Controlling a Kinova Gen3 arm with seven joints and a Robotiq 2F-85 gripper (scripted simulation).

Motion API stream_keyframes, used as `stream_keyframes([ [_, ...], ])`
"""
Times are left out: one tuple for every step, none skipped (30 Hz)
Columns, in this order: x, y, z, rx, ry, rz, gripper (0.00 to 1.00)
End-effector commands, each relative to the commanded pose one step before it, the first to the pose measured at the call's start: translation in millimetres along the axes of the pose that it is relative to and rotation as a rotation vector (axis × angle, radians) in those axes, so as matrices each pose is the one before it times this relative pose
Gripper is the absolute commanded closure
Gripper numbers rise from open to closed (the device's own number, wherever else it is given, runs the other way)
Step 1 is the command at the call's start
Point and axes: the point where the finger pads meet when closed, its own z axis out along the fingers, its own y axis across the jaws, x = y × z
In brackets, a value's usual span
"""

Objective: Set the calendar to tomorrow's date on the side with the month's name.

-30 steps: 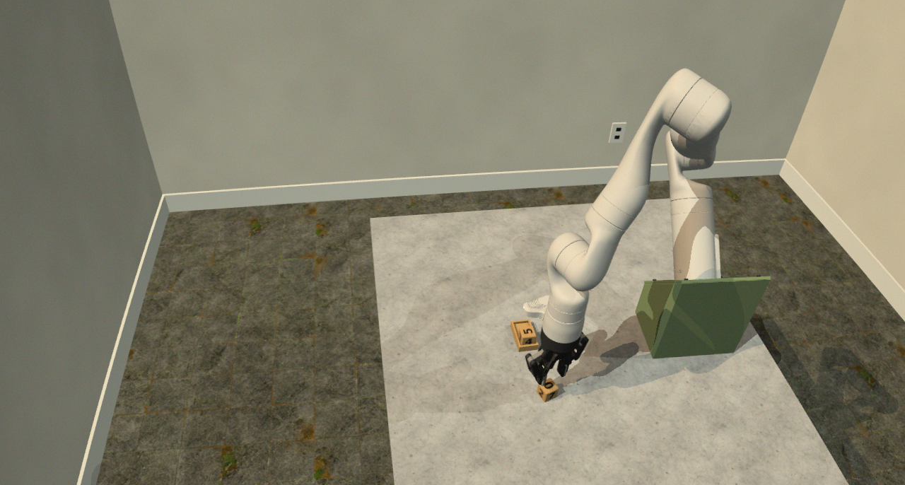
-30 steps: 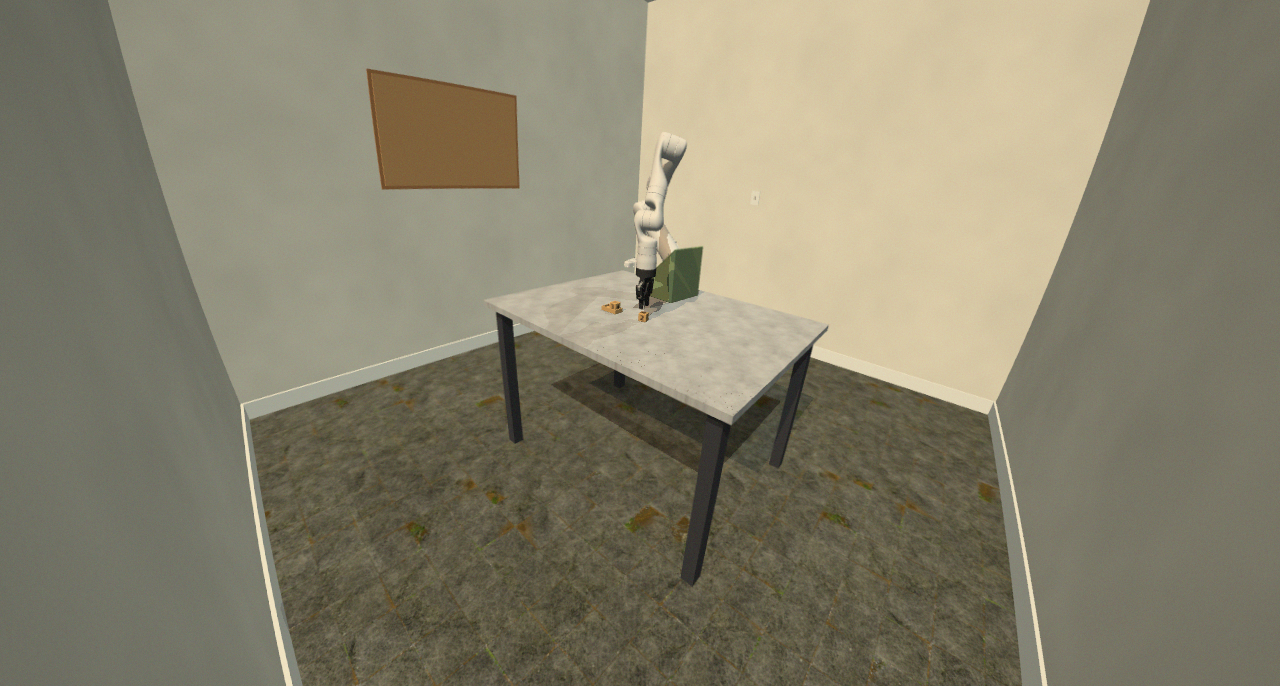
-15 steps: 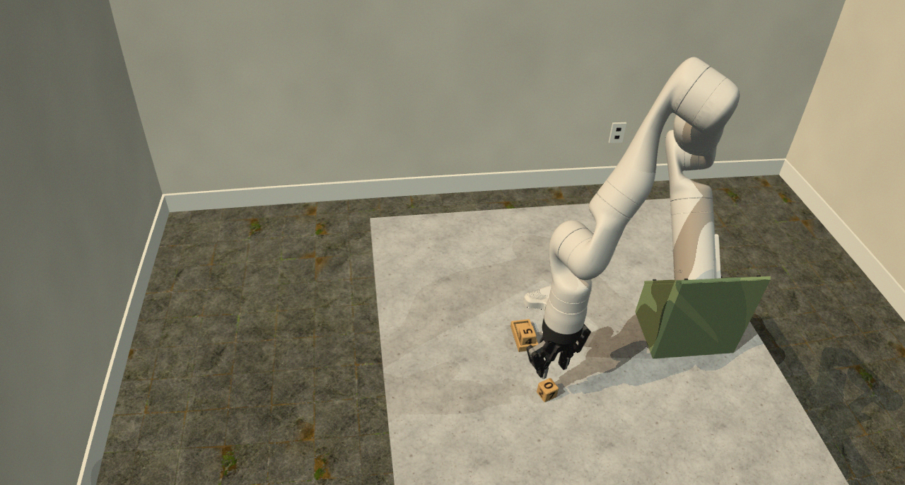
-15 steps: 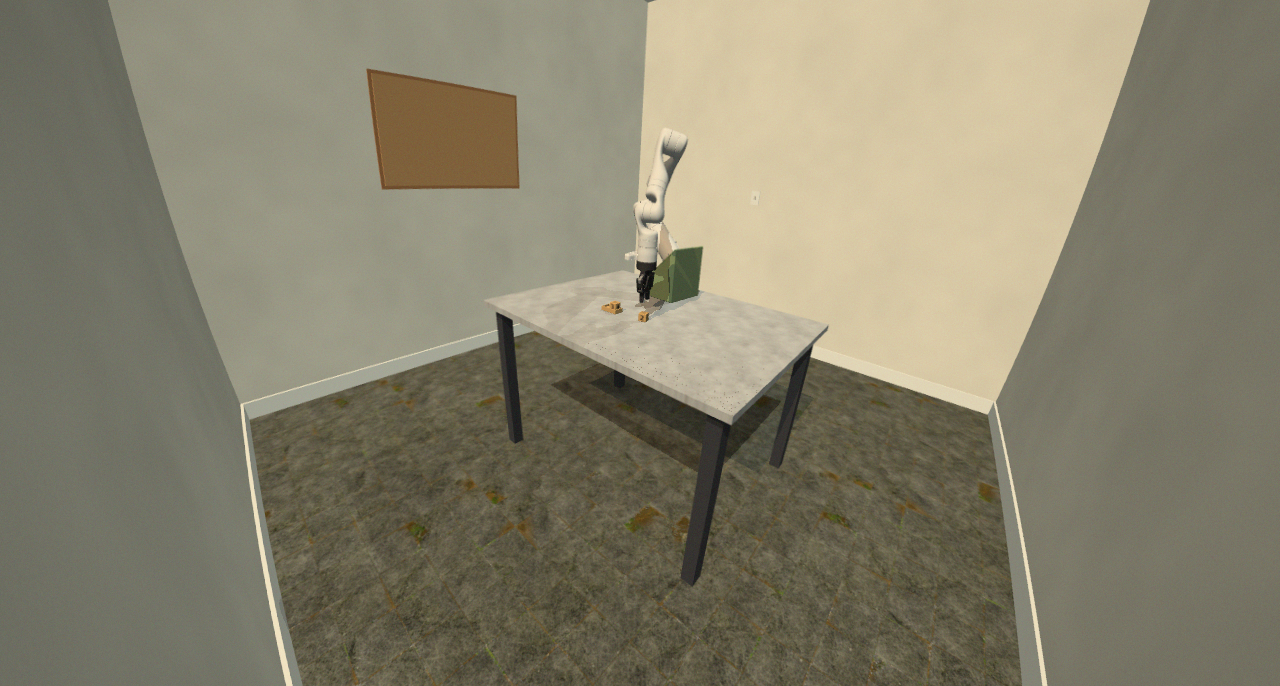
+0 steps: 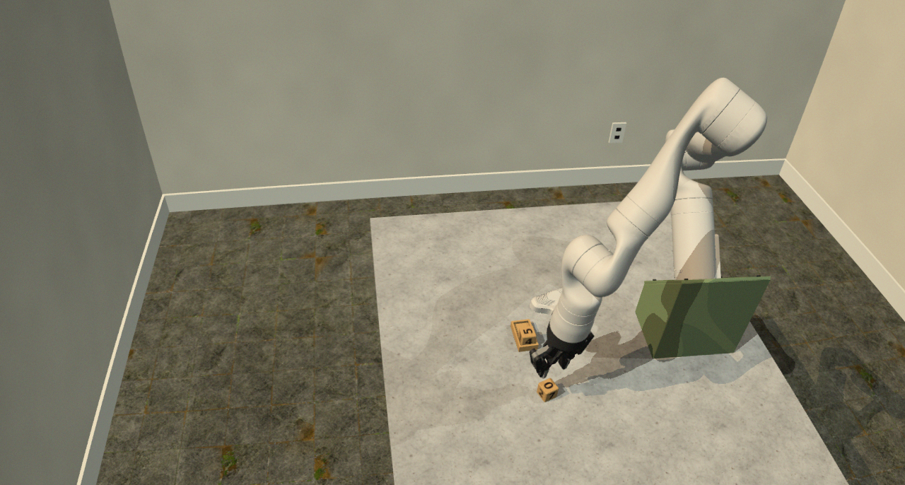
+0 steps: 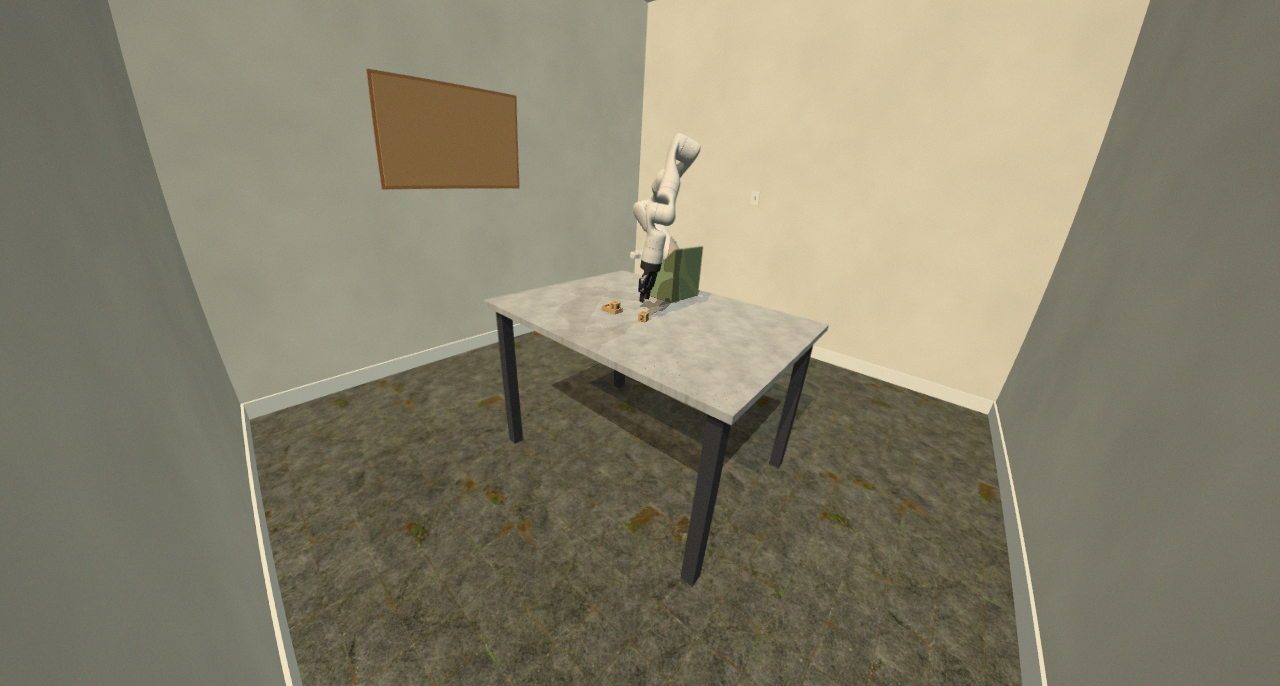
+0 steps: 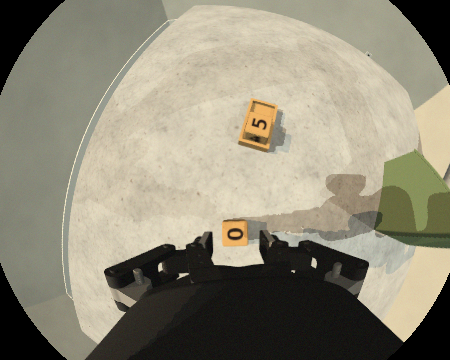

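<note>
A small orange cube point(image 5: 548, 389) with 0 on its top face stands alone on the table, in front of the tray. In the wrist view this cube point(image 7: 235, 232) shows between my fingertips, but below them. The orange tray point(image 5: 524, 334) lies flat a short way behind it and holds one cube with 5 facing up; it also shows in the wrist view point(image 7: 257, 124). My gripper point(image 5: 542, 368) points down and hovers just above the loose cube, fingers half open, holding nothing. From afar, the gripper point(image 6: 642, 298) is above the cube point(image 6: 642, 317), with the tray point(image 6: 612, 310) to their left.
A green board point(image 5: 699, 317) stands upright on the table to the right of my arm. The small white thing behind my wrist is part of my arm. The table's edge runs to the left of the tray.
</note>
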Motion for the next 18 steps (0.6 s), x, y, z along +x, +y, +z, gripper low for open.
stream_keyframes([
  [-1.84, -0.57, 0.29, 0.00462, 0.03248, -0.00769, 0.52],
  [-0.26, -0.03, 0.09, -0.00022, 0.02072, -0.00011, 0.52],
  [-0.26, 0.0, 0.0, -0.00001, 0.0222, 0.00001, 0.52],
  [-0.23, 0.03, -0.09, 0.00021, 0.0208, 0.00013, 0.52],
  [-0.18, 0.04, -0.13, 0.00031, 0.01679, 0.0002, 0.52],
  [-0.11, 0.04, -0.12, 0.00028, 0.01105, 0.00018, 0.52],
  [-0.05, 0.02, -0.06, 0.00015, 0.00505, 0.00009, 0.52],
  [-0.01, 0.0, -0.01, 0.00003, 0.00086, 0.00002, 0.52],
  [-0.01, 0.0, 0.01, -0.00002, 0.00066, -0.00001, 0.52],
  [-0.05, -0.02, 0.05, -0.00009, 0.00397, -0.00006, 0.52],
  [0.0, 0.0, 0.0, 0.0, 0.0, 0.0, 0.52],
  [0.0, 0.0, 0.0, 0.0, 0.0, 0.0, 0.52],
  [-0.11, -0.05, 0.1, -0.00017, 0.00889, -0.00013, 0.52],
  [-0.18, -0.06, 0.12, -0.00022, 0.0139, -0.00016, 0.52],
  [-0.22, -0.05, 0.1, -0.00018, 0.01789, -0.00013, 0.52],
  [-0.24, -0.02, 0.04, -0.00007, 0.02008, -0.00005, 0.52],
  [-0.24, 0.02, -0.04, 0.00007, 0.02009, 0.00006, 0.52],
  [-0.2, 0.05, -0.1, 0.00017, 0.01792, 0.00015, 0.52],
])
